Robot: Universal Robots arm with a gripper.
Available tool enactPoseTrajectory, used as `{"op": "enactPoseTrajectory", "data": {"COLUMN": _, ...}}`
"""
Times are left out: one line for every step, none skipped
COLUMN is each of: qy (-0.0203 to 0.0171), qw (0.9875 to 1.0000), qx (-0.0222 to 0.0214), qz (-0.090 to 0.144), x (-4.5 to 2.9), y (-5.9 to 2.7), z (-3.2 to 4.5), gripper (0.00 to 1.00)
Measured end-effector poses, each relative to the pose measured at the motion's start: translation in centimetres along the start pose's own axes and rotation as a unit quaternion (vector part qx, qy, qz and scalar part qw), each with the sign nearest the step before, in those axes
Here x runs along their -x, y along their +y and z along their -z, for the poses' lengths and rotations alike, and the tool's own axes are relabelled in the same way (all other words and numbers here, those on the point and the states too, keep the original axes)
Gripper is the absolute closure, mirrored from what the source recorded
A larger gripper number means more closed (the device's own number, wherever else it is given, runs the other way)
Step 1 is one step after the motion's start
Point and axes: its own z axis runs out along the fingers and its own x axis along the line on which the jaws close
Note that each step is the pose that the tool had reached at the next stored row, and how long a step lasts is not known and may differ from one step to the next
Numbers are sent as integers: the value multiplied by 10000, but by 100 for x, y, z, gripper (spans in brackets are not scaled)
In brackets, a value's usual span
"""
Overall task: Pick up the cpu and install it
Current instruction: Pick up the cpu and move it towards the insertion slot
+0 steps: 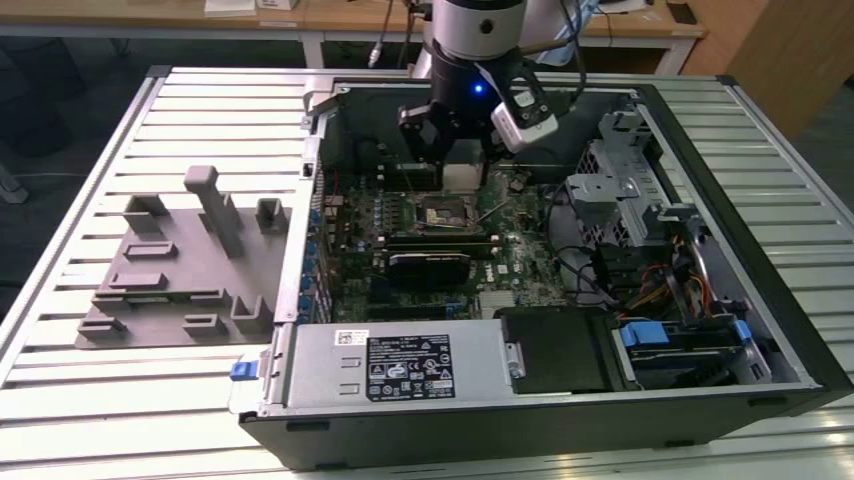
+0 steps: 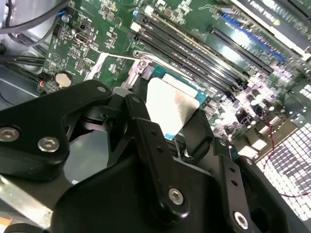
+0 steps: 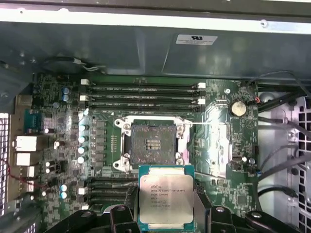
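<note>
The arm (image 1: 474, 40) reaches down into the open computer case (image 1: 304, 150), which lies on its side on the slatted table (image 1: 200, 110); in the exterior view the arm enters at 12 o'clock of the case. The jaws are closed on the cpu (image 1: 461, 168), black fingers (image 3: 200, 208) pressed against two opposite edges; its pale metal top faces the camera in both wrist views (image 3: 166, 200) (image 2: 172, 104), with a teal rim around it. The cpu hangs clear of the green motherboard (image 3: 218, 145), held roughly level. In the exterior view it sits at 12 o'clock from the socket (image 1: 443, 215), near but not over it. The socket (image 3: 150, 141) lies uncovered, its contact field showing. Memory slots (image 3: 141, 94) run along the socket's far side from the cpu. Grey fixture blocks (image 1: 187, 260) stand on the table at 9 o'clock of the case, well apart from the jaws.
</note>
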Motion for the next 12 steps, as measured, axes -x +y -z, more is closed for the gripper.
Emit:
{"op": "enactPoseTrajectory", "data": {"qy": 0, "qw": 10000, "qx": -2, "qz": 0, "x": -1, "y": 10, "z": -12, "gripper": 46}}
{"op": "enactPoseTrajectory", "data": {"qy": 1, "qw": 10000, "qx": -3, "qz": 0, "x": -1, "y": 20, "z": -25, "gripper": 46}}
{"op": "enactPoseTrajectory", "data": {"qy": 1, "qw": 10000, "qx": -5, "qz": 0, "x": -2, "y": 31, "z": -36, "gripper": 46}}
{"op": "enactPoseTrajectory", "data": {"qy": 2, "qw": 10000, "qx": -6, "qz": 0, "x": -2, "y": 44, "z": -49, "gripper": 46}}
{"op": "enactPoseTrajectory", "data": {"qy": 2, "qw": 10000, "qx": -8, "qz": 0, "x": -3, "y": 56, "z": -60, "gripper": 46}}
{"op": "enactPoseTrajectory", "data": {"qy": 2, "qw": 10000, "qx": -8, "qz": 0, "x": -5, "y": 68, "z": -71, "gripper": 46}}
{"op": "enactPoseTrajectory", "data": {"qy": 1, "qw": 10000, "qx": -9, "qz": 1, "x": -9, "y": 80, "z": -82, "gripper": 46}}
{"op": "enactPoseTrajectory", "data": {"qy": 1, "qw": 10000, "qx": -11, "qz": 1, "x": -14, "y": 91, "z": -93, "gripper": 46}}
{"op": "enactPoseTrajectory", "data": {"qy": 1, "qw": 10000, "qx": -13, "qz": 0, "x": -21, "y": 103, "z": -102, "gripper": 46}}
{"op": "enactPoseTrajectory", "data": {"qy": 2, "qw": 10000, "qx": -15, "qz": 0, "x": -29, "y": 117, "z": -113, "gripper": 46}}
{"op": "enactPoseTrajectory", "data": {"qy": 2, "qw": 10000, "qx": -17, "qz": -1, "x": -36, "y": 128, "z": -122, "gripper": 46}}
{"op": "enactPoseTrajectory", "data": {"qy": 2, "qw": 10000, "qx": -19, "qz": -1, "x": -42, "y": 139, "z": -132, "gripper": 46}}
